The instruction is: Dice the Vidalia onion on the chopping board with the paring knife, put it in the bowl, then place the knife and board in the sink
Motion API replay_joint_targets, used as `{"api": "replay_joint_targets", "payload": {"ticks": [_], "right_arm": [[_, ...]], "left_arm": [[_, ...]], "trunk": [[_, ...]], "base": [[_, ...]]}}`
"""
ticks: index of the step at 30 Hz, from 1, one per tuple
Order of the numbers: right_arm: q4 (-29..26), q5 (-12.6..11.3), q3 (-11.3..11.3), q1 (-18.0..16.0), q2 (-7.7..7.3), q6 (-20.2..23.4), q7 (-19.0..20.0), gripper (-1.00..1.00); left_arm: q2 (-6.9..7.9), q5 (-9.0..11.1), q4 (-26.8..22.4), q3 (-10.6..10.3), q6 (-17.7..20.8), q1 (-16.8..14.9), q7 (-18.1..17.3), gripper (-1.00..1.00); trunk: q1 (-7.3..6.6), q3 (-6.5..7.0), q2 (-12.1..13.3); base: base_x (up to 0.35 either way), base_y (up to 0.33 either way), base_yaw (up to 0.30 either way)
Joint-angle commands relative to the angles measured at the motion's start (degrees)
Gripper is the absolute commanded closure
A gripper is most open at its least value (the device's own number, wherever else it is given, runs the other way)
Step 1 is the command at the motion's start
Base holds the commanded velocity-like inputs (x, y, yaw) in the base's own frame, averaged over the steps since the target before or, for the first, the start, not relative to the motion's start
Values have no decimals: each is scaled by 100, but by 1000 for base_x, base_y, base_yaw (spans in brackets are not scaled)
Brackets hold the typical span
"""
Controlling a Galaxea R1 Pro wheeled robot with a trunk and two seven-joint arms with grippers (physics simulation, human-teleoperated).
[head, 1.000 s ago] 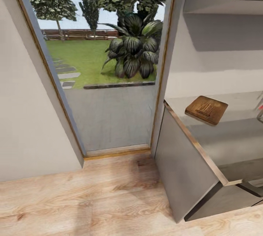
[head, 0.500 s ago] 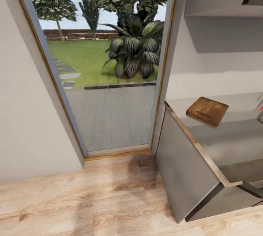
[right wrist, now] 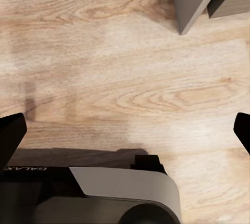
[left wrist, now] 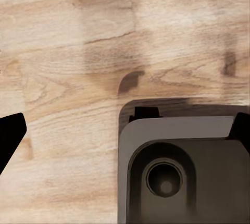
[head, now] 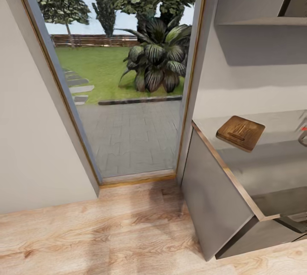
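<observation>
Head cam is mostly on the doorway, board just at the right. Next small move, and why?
Probably turn the base right, toward the countertop. The chopping board sits at its near end, and the red-knobbed tap is cut off by the frame edge, so the sink likely lies further right. Both wrist views look down at wood floor.

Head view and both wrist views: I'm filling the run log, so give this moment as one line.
phase: in transit | chopping board: on countertop end | ahead: open doorway to garden | left gripper: open, over wood floor | right gripper: open, over floor
</observation>
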Motion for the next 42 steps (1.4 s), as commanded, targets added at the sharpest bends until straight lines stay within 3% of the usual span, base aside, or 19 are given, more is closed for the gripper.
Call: {"api": "replay_joint_targets", "payload": {"ticks": [1, 42], "right_arm": [[4, 2, 3, -3, 0, -18, -4, -100], [4, 5, 4, -4, 0, -18, -4, -100]], "left_arm": [[0, 17, -4, 3, -10, 1, 0, -100], [8, 17, 4, 3, -7, 1, 0, -100]], "trunk": [[-23, 15, 39], [-923, 751, 1684]], "base": [[0, 0, 0], [0, 0, 0]]}}
